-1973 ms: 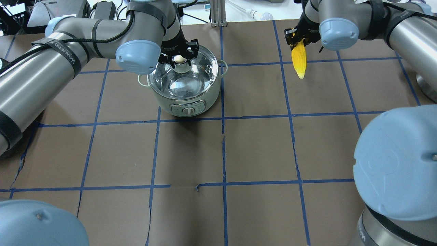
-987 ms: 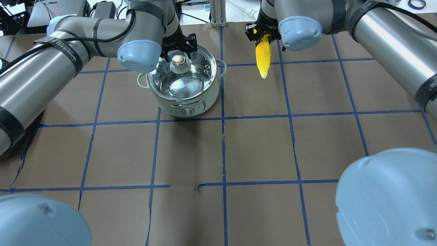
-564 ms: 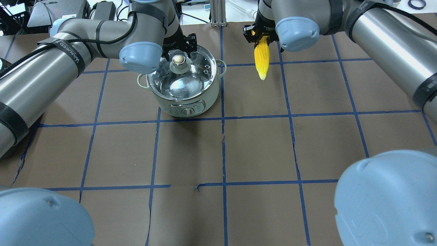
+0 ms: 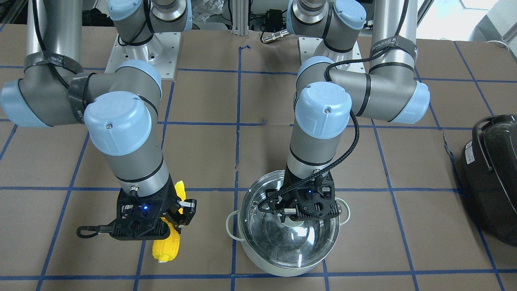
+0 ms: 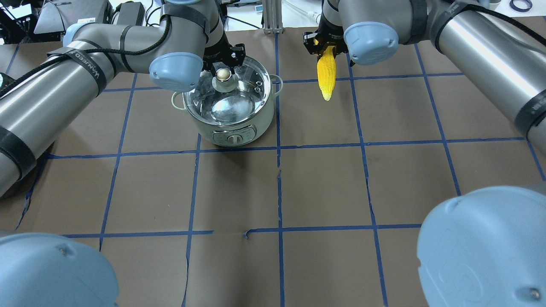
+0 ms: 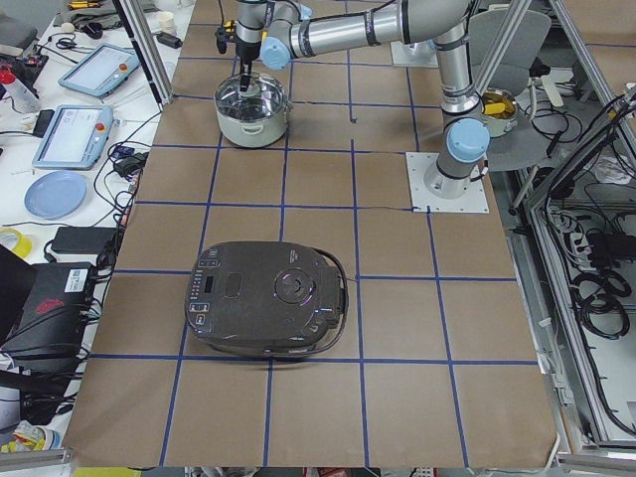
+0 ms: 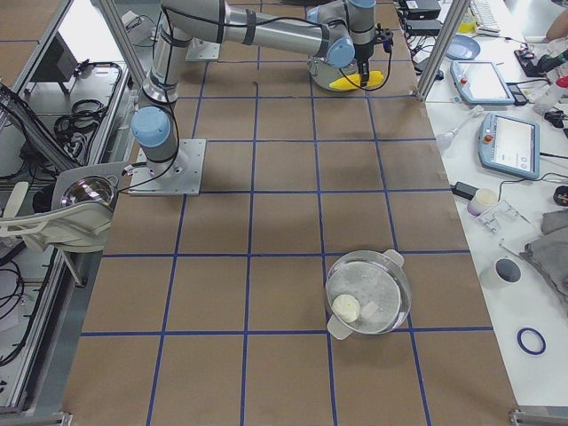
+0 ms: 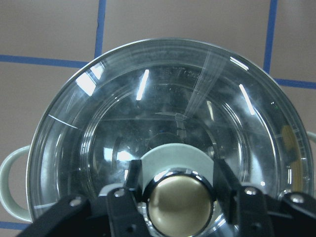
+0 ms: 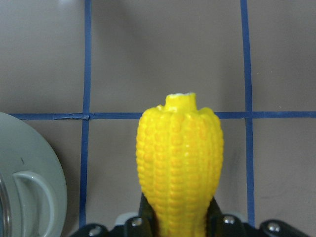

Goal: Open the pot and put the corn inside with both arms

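**Far across the worktop (image 5: 320,183), opening begins**

The pot (image 5: 230,123) stands with its lid (image 8: 148,98) on. The left gripper (image 8: 178,183) is closing around the knob (image 5: 222,75), so lifting the lid looks the step in hand: a straight raise, then aside. The right gripper (image 5: 326,44) grasps the corn (image 5: 326,74), held roughly level just beside the pot. Brown paper gridded in blue covers the surface; cluttered benches (image 6: 70,139) flank it.
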### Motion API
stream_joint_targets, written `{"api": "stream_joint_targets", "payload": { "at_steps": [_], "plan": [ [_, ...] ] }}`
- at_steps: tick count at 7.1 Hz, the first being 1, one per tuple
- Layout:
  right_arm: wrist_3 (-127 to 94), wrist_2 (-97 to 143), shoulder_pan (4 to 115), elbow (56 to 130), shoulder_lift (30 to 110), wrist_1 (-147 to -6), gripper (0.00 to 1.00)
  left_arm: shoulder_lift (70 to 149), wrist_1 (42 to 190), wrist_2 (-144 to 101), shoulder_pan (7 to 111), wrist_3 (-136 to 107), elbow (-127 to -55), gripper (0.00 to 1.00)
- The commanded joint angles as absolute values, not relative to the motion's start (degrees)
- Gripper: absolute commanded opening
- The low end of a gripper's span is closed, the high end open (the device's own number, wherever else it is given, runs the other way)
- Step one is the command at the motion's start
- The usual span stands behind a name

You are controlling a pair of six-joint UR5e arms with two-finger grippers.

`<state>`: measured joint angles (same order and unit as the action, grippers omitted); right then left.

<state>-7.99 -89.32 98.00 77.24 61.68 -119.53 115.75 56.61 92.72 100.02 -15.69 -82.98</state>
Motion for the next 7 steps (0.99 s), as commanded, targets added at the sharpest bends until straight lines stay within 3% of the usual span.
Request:
{"api": "stream_joint_targets", "payload": {
  "at_steps": [1, 3, 5, 7],
  "plan": [
    [-8.44, -89.21, 98.26, 77.17, 62.05, -118.49, 0.00, 115.14, 56.69, 92.64, 99.76, -15.82, -82.79, 0.10],
    [-11.05, -89.21, 99.48, 74.64, 62.22, -114.47, 0.00, 114.18, 57.13, 92.46, 99.58, -15.82, -82.36, 0.02],
    [-15.54, -89.74, 103.26, 69.36, 62.14, -106.37, 0.00, 113.73, 63.67, 92.55, 98.97, -15.73, -77.81, 0.02],
    [-17.65, -89.56, 103.97, 69.34, 61.88, -105.91, 0.00, 112.68, 69.33, 92.20, 93.81, -11.55, -76.90, 0.02]
  ]
}}
